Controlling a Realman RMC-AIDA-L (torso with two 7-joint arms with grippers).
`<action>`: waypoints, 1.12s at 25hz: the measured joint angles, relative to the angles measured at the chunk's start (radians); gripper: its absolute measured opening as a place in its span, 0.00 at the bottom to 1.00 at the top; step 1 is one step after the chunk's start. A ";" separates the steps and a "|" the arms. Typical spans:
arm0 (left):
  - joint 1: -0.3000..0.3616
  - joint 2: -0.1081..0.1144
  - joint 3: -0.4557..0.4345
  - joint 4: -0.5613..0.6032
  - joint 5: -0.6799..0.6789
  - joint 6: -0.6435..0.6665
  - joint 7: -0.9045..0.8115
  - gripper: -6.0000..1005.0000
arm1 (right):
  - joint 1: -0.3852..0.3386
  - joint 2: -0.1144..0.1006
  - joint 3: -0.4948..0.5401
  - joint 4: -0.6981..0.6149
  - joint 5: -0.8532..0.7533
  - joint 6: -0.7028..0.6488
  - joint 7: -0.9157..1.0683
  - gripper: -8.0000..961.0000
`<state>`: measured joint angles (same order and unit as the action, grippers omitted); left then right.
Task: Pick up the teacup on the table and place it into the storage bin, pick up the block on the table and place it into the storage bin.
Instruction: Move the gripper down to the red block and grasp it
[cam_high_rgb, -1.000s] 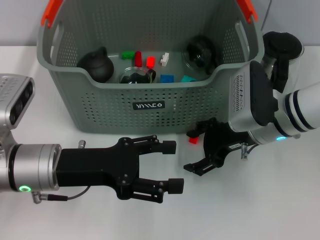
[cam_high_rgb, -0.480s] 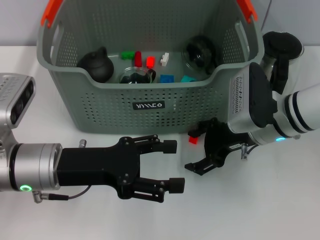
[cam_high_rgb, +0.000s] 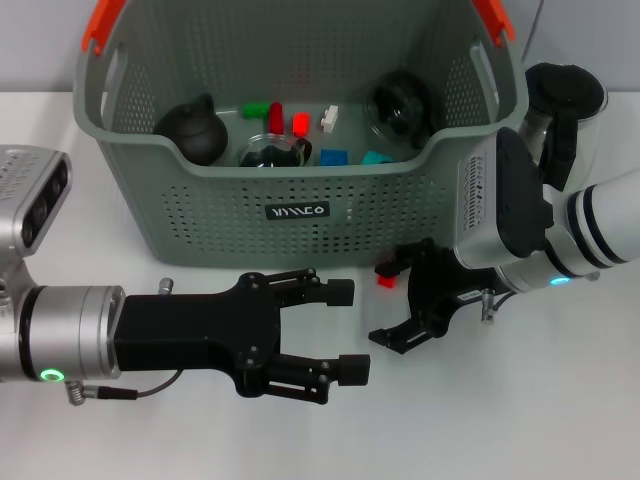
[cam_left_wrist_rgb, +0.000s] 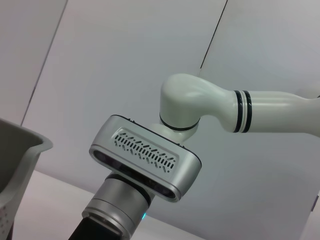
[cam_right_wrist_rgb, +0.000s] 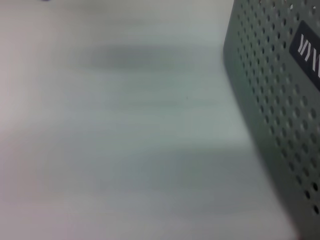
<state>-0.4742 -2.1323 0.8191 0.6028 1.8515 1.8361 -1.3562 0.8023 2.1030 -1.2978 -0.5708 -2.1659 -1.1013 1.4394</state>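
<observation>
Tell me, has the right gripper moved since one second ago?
No. In the head view the right gripper sits by the red block, below the storage bin front wall, same as before. Its fingers are open.

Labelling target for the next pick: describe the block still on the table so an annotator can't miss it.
Start at the storage bin on the white table. Just outside its front wall, right of the black logo label, a small red block sits beside the open right gripper. It is the only block outside the bin; the other coloured blocks lie inside.
</observation>
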 joint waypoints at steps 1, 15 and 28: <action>0.000 0.000 0.000 0.000 0.000 0.000 0.000 0.93 | 0.000 0.000 0.000 0.000 0.000 -0.002 0.000 0.98; 0.000 -0.001 0.000 0.000 -0.002 0.000 0.000 0.93 | 0.000 0.000 -0.008 0.002 0.003 -0.037 0.010 0.98; 0.000 0.000 -0.001 0.000 0.000 0.002 0.000 0.93 | -0.038 -0.003 0.009 -0.058 0.008 -0.060 0.029 0.98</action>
<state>-0.4740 -2.1319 0.8182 0.6029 1.8516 1.8378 -1.3560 0.7643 2.1003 -1.2884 -0.6289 -2.1581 -1.1612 1.4683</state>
